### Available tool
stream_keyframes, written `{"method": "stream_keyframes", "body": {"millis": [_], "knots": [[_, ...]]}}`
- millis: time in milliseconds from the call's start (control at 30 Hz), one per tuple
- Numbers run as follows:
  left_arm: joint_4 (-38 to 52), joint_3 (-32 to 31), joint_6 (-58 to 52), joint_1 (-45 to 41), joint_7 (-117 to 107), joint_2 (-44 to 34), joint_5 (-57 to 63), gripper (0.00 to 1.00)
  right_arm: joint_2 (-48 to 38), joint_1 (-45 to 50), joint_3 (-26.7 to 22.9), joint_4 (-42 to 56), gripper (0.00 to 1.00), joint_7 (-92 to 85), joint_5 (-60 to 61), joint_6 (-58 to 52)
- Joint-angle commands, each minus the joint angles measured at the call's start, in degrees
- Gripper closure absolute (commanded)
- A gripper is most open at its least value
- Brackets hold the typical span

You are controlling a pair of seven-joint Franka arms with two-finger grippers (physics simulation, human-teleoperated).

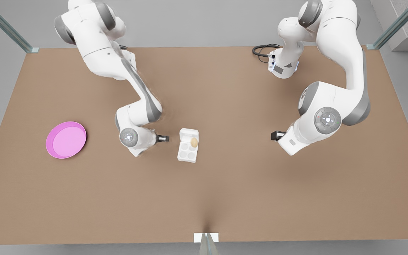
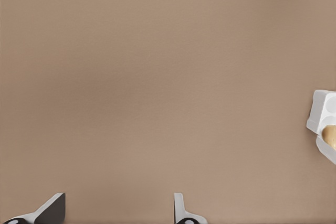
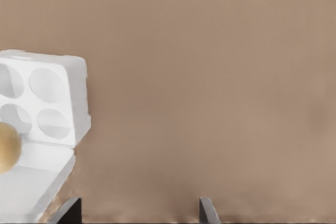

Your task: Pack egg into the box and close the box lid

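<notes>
Worktop (image 1: 225,198), brown and wide, carries everything. Toward the front view's left lies the pink plate (image 1: 66,139), well apart from the box (image 1: 187,146), which sits open near the middle. The box lid (image 1: 188,134) lies flat behind the four-cup tray. My right end effector (image 1: 164,138) hovers just beside the box on the front view's left, fingers spread and holding nothing. My left end effector (image 1: 276,135) waits farther off on the other side, equally spread and empty. The egg (image 1: 194,142) rests on the lid by the hinge.
</notes>
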Motion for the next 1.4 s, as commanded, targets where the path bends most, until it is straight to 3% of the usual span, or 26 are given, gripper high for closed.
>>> {"method": "stream_keyframes", "body": {"millis": [0, 33, 67, 100, 133, 167, 200, 300, 367, 467, 500, 533, 633, 800, 1200, 1367], "knots": [[0.03, -0.01, 0.56, -0.28, -0.25, -0.15, -0.11, 0.0, 2.62, -78.11, 34.2, -9.45, 0.0, 1.63, -35.21, -3.54], [-0.06, -0.09, -0.05, -2.38, -1.56, -0.5, -0.11, 0.0, 1.12, -72.78, 30.7, -7.17, 0.0, -0.93, -35.48, 0.41], [-0.15, -0.18, 0.3, -4.31, -4.99, -0.24, 0.07, 0.0, 0.24, -51.74, 16.76, -0.86, 0.0, -1.01, -32.95, 1.2], [-0.24, -0.18, 0.65, -7.04, -8.68, 0.02, 0.16, 0.0, -1.42, -32.37, 2.07, 4.07, 0.0, -11.97, -24.6, 6.91], [-0.15, -0.18, 0.92, -10.3, -13.87, 0.46, 0.33, 0.0, -3.97, -20.3, -10.26, 9.18, 0.0, -19.38, -18.35, 4.89], [-0.15, -0.18, 1.79, -11.17, -15.46, 0.81, 0.33, 0.0, -4.33, -16.52, -12.12, 12.43, 0.0, -18.51, -15.35, 2.88], [-0.15, -0.18, 3.11, -13.11, -18.35, 1.6, 0.07, 0.0, -4.15, -9.22, -17.29, 20.95, 0.0, -18.33, -15.35, -5.82], [-0.33, -0.18, 5.75, -18.29, -26.88, 3.89, 0.25, 0.0, -3.36, -6.4, -17.74, 25.61, 0.0, -17.28, -15.27, -9.43], [-0.33, -0.18, 6.01, -22.69, -32.15, 4.68, -0.19, 0.0, -3.27, -7.1, -17.92, 30.89, 0.0, -17.98, -15.18, -17.34], [-0.76, -0.18, 10.23, -28.23, -40.51, 8.37, 0.33, 0.0, -8.1, -4.3, -18.18, 32.12, 0.0, -18.24, -15.0, -23.06], [-0.68, -0.18, 11.81, -28.4, -40.51, 10.39, 0.51, 0.0, -8.37, 2.11, -24.66, 35.01, 0.0, -17.63, -9.22, -23.67], [-0.85, -0.18, 13.74, -29.02, -40.77, 11.97, 0.51, 0.0, -9.77, 4.5, -29.52, 37.83, 0.0, -18.33, -4.63, -31.23], [-1.03, 0.0, 24.64, -32.09, -41.21, 17.16, 0.77, 0.0, -13.99, 2.74, -28.99, 35.9, 0.0, -22.8, -4.98, -32.54], [-4.98, 0.17, 31.24, -34.56, -43.41, 19.62, 7.8, 0.0, -13.38, 1.6, -29.17, 36.34, 0.0, -23.08, -5.16, -31.84], [-0.85, 2.02, 35.98, -33.85, -43.06, 21.91, 10.09, 0.0, -13.38, 2.56, -28.02, 35.55, 0.0, -22.99, -8.15, -29.47], [-0.85, 6.06, 40.2, -33.68, -41.83, 24.98, 10.18, 0.0, -13.29, 2.56, -28.02, 35.55, 0.0, -22.99, -8.15, -29.73]]}}
